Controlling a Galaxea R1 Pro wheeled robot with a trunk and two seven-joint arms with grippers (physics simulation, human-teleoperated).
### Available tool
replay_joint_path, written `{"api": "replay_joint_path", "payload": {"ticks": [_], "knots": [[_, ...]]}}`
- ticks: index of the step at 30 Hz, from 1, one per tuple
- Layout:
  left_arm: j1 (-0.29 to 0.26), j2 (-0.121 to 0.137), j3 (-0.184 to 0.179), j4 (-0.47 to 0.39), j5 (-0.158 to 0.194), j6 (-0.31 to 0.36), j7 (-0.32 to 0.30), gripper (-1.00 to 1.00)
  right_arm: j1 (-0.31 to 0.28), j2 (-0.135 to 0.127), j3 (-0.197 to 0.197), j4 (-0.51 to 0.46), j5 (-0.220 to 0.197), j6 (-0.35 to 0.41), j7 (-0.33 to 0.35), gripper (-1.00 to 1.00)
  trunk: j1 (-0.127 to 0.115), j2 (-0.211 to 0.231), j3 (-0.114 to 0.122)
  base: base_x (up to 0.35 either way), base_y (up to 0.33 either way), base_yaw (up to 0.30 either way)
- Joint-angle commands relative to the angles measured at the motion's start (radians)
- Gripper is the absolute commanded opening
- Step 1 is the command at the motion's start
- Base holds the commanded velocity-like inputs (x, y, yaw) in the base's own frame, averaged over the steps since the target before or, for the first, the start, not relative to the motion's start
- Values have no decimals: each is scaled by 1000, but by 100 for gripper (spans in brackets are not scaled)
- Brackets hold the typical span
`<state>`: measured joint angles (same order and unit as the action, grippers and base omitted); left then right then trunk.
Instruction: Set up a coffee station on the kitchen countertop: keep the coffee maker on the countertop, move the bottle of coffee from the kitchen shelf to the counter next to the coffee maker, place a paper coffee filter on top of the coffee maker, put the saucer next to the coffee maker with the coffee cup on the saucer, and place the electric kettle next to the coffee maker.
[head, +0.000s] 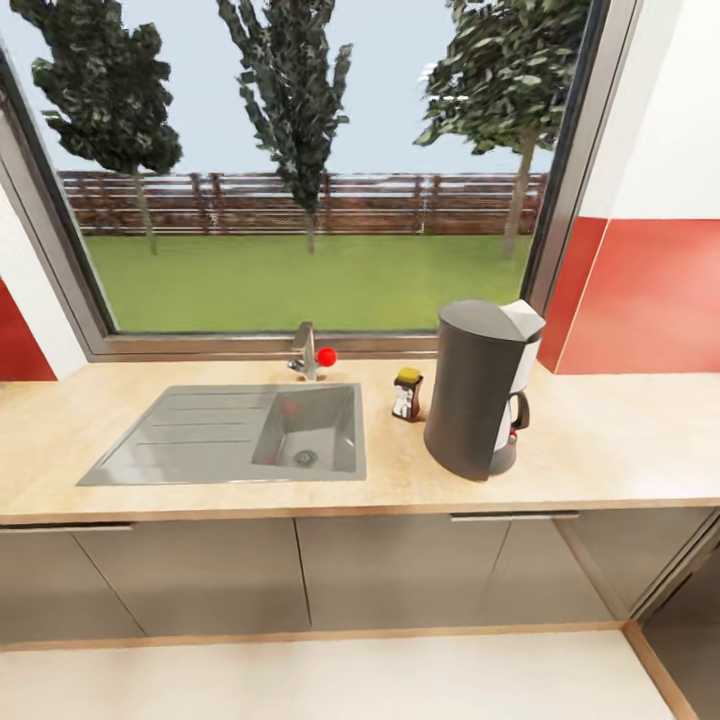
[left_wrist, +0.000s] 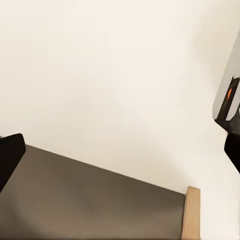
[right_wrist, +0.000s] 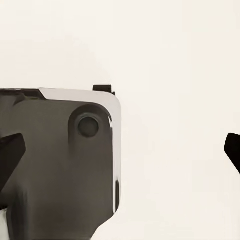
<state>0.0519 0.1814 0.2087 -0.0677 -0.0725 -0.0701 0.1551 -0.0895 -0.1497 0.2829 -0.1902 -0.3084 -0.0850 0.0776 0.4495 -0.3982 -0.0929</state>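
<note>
The coffee maker (head: 482, 390) stands upright on the kitchen countertop (head: 620, 440), right of the sink. Its dark grey body has a white paper coffee filter at the top right. The bottle of coffee (head: 407, 394), with a yellow lid, stands just left of it, close but apart. In the left wrist view my left gripper (left_wrist: 120, 160) is open over pale floor and a grey cabinet front, nothing between its fingers (left_wrist: 10, 157). My right gripper (right_wrist: 120, 160) is open too, with nothing between its fingers (right_wrist: 10, 155). The kitchen shelf, saucer, coffee cup and electric kettle are out of view.
A grey sink (head: 240, 432) with a drainboard and a tap (head: 306, 350) with a red knob is set into the counter's left half. A large window (head: 300, 170) runs behind it. Grey cabinet fronts (head: 400, 570) sit below. My own dark base (right_wrist: 60, 165) lies under the right gripper.
</note>
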Motion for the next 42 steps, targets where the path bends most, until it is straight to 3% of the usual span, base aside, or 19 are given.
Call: {"api": "replay_joint_path", "payload": {"ticks": [1,21,42], "knots": [[0,0,7,-1,-8,-2,2,100,-1,-1,7,1,-11,-4,3,100,1,-2,-3,0,0,188],[-2,0,11,-6,-6,-9,3,100,-1,-1,6,0,-10,-4,2,100,1,-2,-23,0,22,195],[-7,2,12,-7,-1,-9,1,100,-1,0,5,-3,-11,-4,2,100,1,-2,-19,7,226,274]]}}
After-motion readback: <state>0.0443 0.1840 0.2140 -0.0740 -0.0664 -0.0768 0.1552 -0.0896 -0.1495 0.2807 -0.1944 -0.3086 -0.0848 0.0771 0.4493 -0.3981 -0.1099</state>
